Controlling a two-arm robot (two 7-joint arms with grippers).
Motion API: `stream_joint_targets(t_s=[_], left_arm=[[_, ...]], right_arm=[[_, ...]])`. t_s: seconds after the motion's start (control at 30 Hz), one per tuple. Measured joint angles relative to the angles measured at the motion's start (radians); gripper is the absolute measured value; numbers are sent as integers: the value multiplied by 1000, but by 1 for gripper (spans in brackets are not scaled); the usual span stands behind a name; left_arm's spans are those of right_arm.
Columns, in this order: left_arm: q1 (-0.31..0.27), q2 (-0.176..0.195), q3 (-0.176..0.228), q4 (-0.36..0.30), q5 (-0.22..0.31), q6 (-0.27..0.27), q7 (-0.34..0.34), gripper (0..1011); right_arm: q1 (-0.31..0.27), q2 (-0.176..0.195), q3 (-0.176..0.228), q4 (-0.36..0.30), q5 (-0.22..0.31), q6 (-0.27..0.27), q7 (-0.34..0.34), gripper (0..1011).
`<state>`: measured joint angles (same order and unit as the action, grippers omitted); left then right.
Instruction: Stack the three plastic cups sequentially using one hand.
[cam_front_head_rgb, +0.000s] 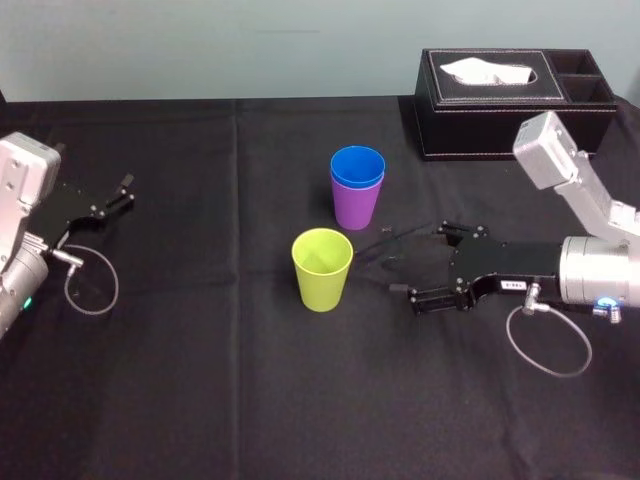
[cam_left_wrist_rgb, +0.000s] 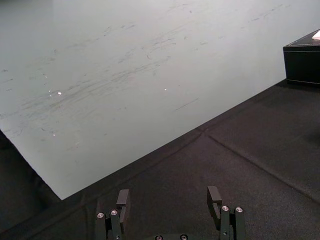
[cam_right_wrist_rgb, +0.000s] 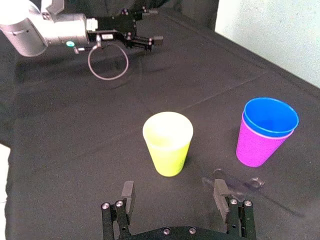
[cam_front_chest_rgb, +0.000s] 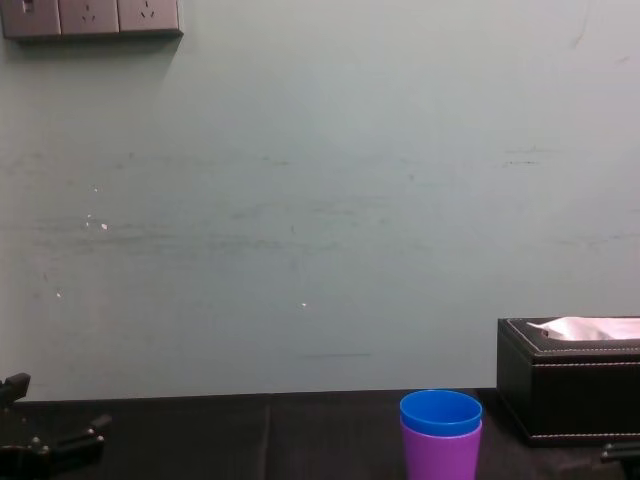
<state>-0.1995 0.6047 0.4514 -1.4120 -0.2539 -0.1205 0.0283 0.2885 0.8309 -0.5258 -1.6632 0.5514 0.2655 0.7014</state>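
Blue cup (cam_front_head_rgb: 357, 165) nested in purple cup (cam_front_head_rgb: 356, 206) — right gripper (cam_front_head_rgb: 395, 262) spread, seemingly hovering.

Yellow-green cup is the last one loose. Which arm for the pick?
Right. The right gripper sits open just beside the yellow-green cup, fingers facing it; the left gripper is parked far off to the left.

No readable text (white label (cam_front_head_rgb: 515, 285) on right gripper (cam_front_head_rgb: 392, 266) is illegibly small).
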Motion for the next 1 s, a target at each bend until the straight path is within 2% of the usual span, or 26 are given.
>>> stream_joint_targets(t_s=[0.5, 1.0], left_arm=[[0, 0, 0, 0, 0, 0, 0, 1010], [0, 0, 0, 0, 0, 0, 0, 1010]], right_arm=[[51, -48, -67, 54, -34, 27, -7, 1003], [85, -87, -100, 117, -49, -7, 19, 1003]])
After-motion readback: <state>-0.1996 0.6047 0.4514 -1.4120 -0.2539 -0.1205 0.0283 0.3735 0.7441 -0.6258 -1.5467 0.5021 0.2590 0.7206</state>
